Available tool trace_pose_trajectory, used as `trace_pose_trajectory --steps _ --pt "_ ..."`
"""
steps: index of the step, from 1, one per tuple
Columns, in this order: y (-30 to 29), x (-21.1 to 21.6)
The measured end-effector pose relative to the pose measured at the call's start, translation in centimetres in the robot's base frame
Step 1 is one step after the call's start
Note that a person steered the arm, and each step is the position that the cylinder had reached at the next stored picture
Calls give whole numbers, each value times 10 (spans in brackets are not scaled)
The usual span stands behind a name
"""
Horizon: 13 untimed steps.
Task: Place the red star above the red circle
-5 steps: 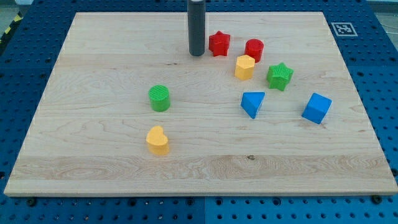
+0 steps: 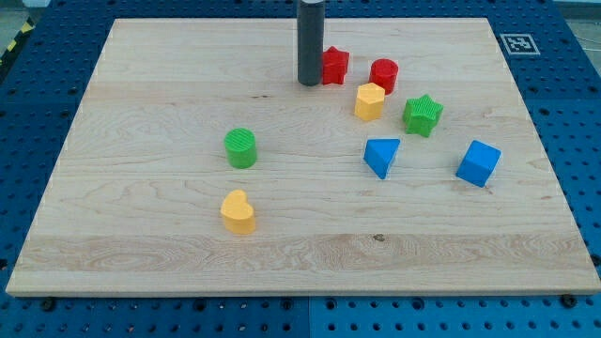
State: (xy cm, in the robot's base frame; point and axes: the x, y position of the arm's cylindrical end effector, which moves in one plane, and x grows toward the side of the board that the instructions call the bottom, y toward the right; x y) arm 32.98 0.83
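The red star (image 2: 335, 65) lies near the view's top, just left of the red circle (image 2: 383, 74), with a small gap between them. My tip (image 2: 309, 83) stands at the star's left side, touching or almost touching it. The rod covers the star's left edge.
A yellow hexagon-like block (image 2: 369, 101) sits just below the red circle. A green star (image 2: 423, 115), a blue triangle (image 2: 381, 156) and a blue cube (image 2: 479, 162) lie to the right. A green cylinder (image 2: 240, 148) and a yellow block (image 2: 238, 211) lie lower left. The wooden board (image 2: 141, 244) has an edge close above the red blocks.
My tip has moved a little to the right, up against the red star's left side. The star looks barely shifted.
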Motion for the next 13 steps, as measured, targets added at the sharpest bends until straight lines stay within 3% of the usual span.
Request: trace_pose_trajectory --steps 6,9,13 --pt "20 -17" --pt "45 -52" --pt "52 -46"
